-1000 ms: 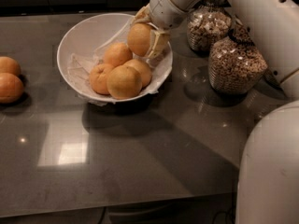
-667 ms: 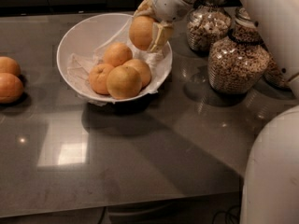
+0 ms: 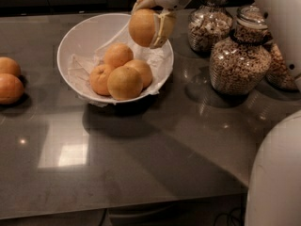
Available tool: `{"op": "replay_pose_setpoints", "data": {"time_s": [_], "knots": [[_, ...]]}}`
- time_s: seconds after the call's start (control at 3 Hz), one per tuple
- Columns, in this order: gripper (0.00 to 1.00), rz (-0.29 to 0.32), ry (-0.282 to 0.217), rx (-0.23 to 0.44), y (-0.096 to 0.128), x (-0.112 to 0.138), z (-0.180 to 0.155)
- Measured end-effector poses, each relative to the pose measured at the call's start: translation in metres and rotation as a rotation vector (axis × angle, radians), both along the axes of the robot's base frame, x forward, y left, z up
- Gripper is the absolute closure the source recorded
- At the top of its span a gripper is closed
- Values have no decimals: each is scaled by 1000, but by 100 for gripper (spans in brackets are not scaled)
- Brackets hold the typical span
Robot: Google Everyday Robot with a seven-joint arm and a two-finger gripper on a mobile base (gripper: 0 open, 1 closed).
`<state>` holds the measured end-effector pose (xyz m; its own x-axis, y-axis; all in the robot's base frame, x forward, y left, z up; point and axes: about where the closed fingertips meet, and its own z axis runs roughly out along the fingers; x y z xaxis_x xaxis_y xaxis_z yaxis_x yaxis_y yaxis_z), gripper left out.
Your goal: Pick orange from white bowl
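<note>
The white bowl [image 3: 77,36] with crinkled paper lining stands at the back middle of the dark table. My gripper [image 3: 149,21] is shut on the orange [image 3: 141,27] and holds it in the air above the bowl's right rim. One pale finger [image 3: 163,28] shows on the orange's right side, the other at its upper left. Several other oranges [image 3: 124,82] lie in the bowl below and to the left of the held one.
Two loose oranges [image 3: 9,81] lie at the table's left edge. Three glass cereal jars [image 3: 239,62] stand close to the right of the bowl. My white arm and body [image 3: 277,178] fill the right side of the view.
The gripper has lifted the orange up and out of the bowl. The bowl and the other oranges have stayed in place.
</note>
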<state>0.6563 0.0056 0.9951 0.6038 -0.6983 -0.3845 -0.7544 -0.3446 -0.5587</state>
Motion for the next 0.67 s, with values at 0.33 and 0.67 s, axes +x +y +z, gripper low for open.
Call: {"op": "replay_pose_setpoints", "data": {"time_s": [0.33, 0.67], "knots": [[100, 37, 4, 73, 17, -12, 5], [100, 54, 9, 177, 36, -26, 4]]}}
